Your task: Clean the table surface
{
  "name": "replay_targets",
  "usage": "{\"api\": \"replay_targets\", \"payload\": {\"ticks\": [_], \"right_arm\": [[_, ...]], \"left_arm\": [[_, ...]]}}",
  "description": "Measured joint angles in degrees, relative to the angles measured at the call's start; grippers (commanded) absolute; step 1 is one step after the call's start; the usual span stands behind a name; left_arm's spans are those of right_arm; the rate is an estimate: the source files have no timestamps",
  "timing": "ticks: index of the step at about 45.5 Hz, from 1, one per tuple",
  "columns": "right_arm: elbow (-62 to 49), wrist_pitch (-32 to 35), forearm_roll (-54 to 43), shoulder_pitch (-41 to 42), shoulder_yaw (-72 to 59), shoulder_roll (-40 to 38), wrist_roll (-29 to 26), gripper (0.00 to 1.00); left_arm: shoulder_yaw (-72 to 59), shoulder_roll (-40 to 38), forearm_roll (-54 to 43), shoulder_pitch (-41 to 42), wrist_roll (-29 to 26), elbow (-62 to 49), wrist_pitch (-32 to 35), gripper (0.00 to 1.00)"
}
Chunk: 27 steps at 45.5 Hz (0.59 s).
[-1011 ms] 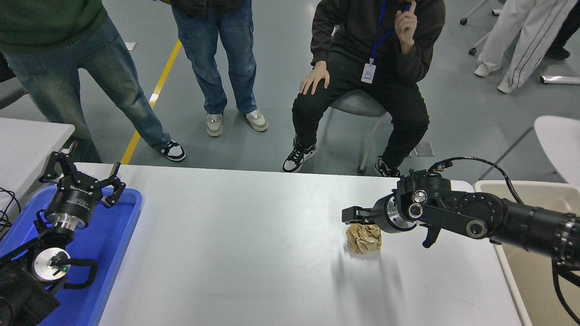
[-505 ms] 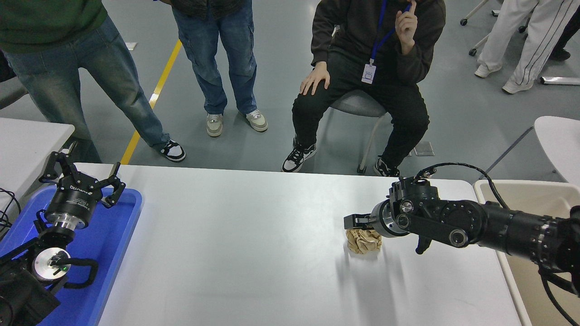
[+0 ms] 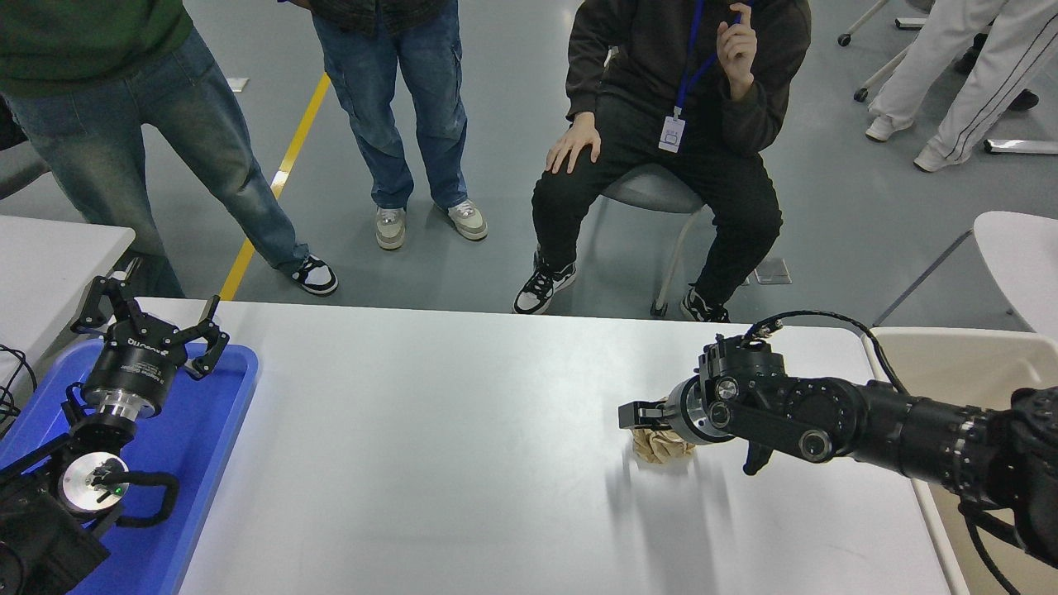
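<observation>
Where the right hand [image 3: 643, 415] overlaps the paper wad [image 3: 661, 446], its grip cannot be told; wad lies on worktop [image 3: 455, 463], directly beneath. Left hand [image 3: 149, 330] open over tray [image 3: 223, 413].

White table surface [image 3: 463, 446], tan paper wad [image 3: 661, 447], blue tray [image 3: 211, 463].

The worktop [image 3: 463, 463] is smooth, matt white with a soft sheen. At its 3 o'clock side lies a wad of crumpled tan paper [image 3: 659, 446], rough and creased. The right gripper [image 3: 640, 415] over it is matt black, likely metal or plastic, behind a polished silvery metal ring. At 9 o'clock a glossy blue plastic tray [image 3: 211, 446] sits under the left gripper [image 3: 149, 330], matt black with a brushed metal collar.
</observation>
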Motion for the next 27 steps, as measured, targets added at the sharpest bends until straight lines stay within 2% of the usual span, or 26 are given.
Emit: {"api": "replay_targets", "payload": {"ticks": [10, 17, 23, 27], "right_arm": [[-1.3, -0.61, -0.16, -0.83, -0.32, 0.83, 0.31, 0.96], [-2.28, -1.66, -0.25, -1.43, -0.87, 1.34, 0.52, 0.88], [-2.68, -3.31, -0.29, -1.74, -2.55, 1.61, 0.62, 0.64], [-2.85, -4.23, -0.31, -1.87, -3.33, 1.71, 0.66, 0.28]], "left_arm": [[0.0, 0.0, 0.0, 0.0, 0.0, 0.0, 0.0, 1.0], [0.0, 0.0, 0.0, 0.0, 0.0, 0.0, 0.0, 1.0], [0.0, 0.0, 0.0, 0.0, 0.0, 0.0, 0.0, 1.0], [0.0, 0.0, 0.0, 0.0, 0.0, 0.0, 0.0, 1.0]]}}
